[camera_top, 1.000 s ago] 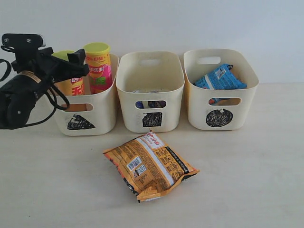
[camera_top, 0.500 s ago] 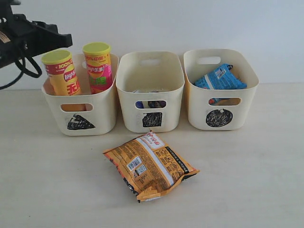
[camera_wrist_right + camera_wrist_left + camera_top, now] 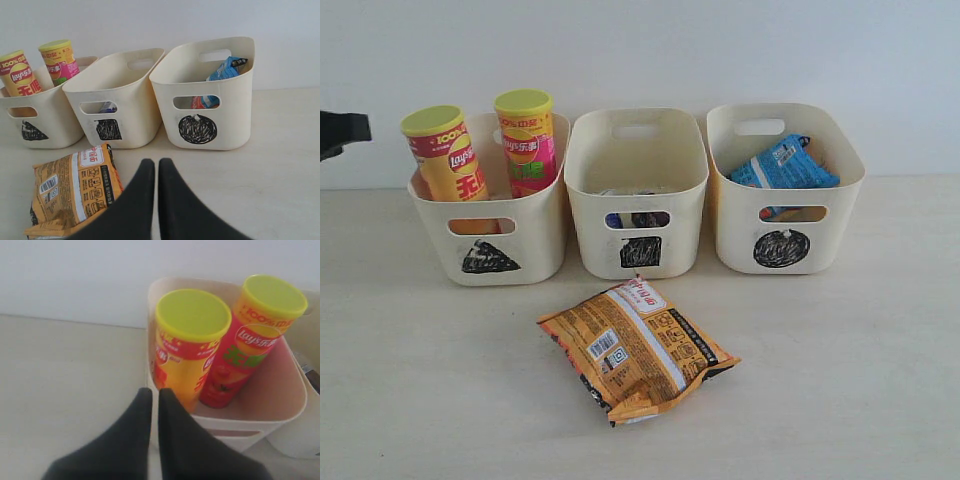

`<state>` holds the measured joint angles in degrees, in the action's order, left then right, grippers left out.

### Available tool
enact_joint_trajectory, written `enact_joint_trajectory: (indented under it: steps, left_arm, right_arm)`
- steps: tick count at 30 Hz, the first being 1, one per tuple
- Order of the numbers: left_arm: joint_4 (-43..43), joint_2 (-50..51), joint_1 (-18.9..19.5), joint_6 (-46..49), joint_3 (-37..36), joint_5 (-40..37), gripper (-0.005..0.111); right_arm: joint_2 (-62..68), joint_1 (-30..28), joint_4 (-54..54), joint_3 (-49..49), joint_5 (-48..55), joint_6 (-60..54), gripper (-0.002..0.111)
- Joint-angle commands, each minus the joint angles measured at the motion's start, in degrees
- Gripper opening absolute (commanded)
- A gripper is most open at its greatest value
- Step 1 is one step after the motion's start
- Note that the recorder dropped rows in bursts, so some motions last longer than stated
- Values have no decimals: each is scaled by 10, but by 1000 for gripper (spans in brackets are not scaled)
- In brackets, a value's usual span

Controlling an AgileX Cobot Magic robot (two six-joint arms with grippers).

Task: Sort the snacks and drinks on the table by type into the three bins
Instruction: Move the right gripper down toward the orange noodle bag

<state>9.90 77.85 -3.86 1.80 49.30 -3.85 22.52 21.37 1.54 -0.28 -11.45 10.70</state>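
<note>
1. The orange-brown packet (image 3: 635, 350) lies flat on the table (image 3: 840, 380), just in front of the square-marked bin (image 3: 590, 215) and outside all three bins.
2. Its long axis runs diagonally in the exterior view. One short end points toward the square-marked bin and the other toward the near edge, skewed rightward.
3. The right gripper (image 3: 156, 162) has its fingers drawn almost together and holds nothing. The packet (image 3: 75, 192) lies near it, offset toward the triangle-marked bin (image 3: 65, 125).
4. The left gripper (image 3: 154, 391) is likewise nearly closed and empty. It hangs beside the triangle-marked bin, to the left of the yellow-red chip can (image 3: 187, 345) and the pink-green chip can (image 3: 250, 335), well apart from the packet.
5. Judgement: the right arm is nearer. The circle-marked bin (image 3: 835, 225), which holds the blue packet (image 3: 782, 165), is the likely target. A grasp across the short axis suits best.
</note>
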Motion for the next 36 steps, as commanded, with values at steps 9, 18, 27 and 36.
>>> enact_joint_trajectory:
  steps: [9, 18, 27, 36]
  left_arm:
    - [32, -375, 0, -42, -227, 28, 4]
    - [32, -743, -2, -151, -446, 85, 4]
    - [6, -778, -2, -92, -493, 34, 4]
    - [6, -778, -2, -43, -493, -10, 4]
  right_arm:
    - [-1, -2, -5, 3, -40, 3, 0]
    - [24, -2, -5, -17, -155, 42, 0]
    - [275, -2, -5, -182, -215, 54, 0]
    - [507, -2, -93, -453, 242, 17, 0]
